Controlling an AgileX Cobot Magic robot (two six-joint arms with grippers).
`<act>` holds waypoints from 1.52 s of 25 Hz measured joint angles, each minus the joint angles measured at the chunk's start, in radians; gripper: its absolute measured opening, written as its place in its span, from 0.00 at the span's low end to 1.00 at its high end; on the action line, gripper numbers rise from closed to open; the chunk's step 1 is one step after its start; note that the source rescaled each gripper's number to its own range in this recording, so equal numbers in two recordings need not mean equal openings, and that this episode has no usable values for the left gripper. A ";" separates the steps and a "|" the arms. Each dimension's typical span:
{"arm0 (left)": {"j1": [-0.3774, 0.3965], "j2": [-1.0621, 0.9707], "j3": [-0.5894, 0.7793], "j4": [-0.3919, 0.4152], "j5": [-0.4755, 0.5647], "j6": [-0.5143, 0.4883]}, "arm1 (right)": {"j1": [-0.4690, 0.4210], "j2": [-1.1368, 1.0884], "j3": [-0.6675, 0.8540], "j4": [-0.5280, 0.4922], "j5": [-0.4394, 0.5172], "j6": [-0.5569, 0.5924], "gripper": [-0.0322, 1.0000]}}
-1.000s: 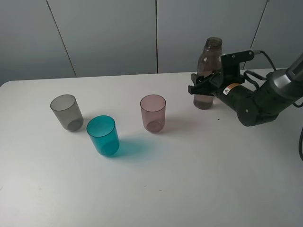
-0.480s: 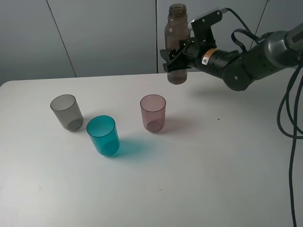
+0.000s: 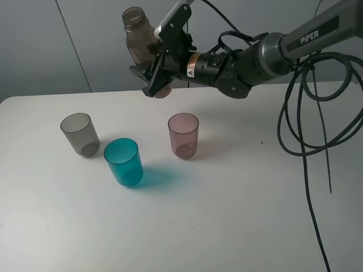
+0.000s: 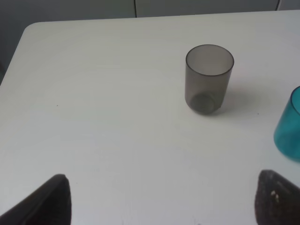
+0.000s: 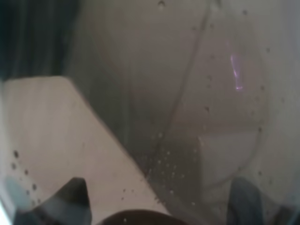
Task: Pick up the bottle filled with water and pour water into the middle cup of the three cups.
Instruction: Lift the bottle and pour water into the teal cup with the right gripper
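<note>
My right gripper (image 3: 154, 79) is shut on the smoky brown-grey bottle (image 3: 142, 42) and holds it high above the table's back, tilted left, open mouth up. The bottle (image 5: 187, 108) fills the right wrist view, with droplets inside. The teal middle cup (image 3: 123, 162) stands upright in front, well below and left of the bottle. The smoky grey cup (image 3: 80, 134) is to its left and the pink-mauve cup (image 3: 183, 135) to its right. The left wrist view shows the grey cup (image 4: 208, 78), the teal cup's edge (image 4: 289, 126) and my left gripper (image 4: 159, 201) open, empty.
The white table (image 3: 227, 215) has a rounded far-left corner. Black cables (image 3: 309, 124) hang from the right arm over the table's right side. A grey panelled wall stands behind.
My right gripper has lifted the bottle off the table's back right and carried it up and to the left, now beyond the cups. The cups have not moved.
</note>
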 joint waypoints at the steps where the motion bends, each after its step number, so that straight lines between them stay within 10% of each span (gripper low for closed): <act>1: 0.000 0.000 0.000 0.000 0.000 0.000 | 0.002 0.010 -0.007 -0.029 0.000 0.000 0.06; 11: 0.000 0.000 0.000 0.000 0.000 0.000 | 0.029 0.015 -0.014 -0.125 -0.009 -0.030 0.06; 38: 0.000 0.000 0.000 0.000 0.000 0.000 | 0.062 0.015 -0.014 -0.138 0.019 -0.815 0.06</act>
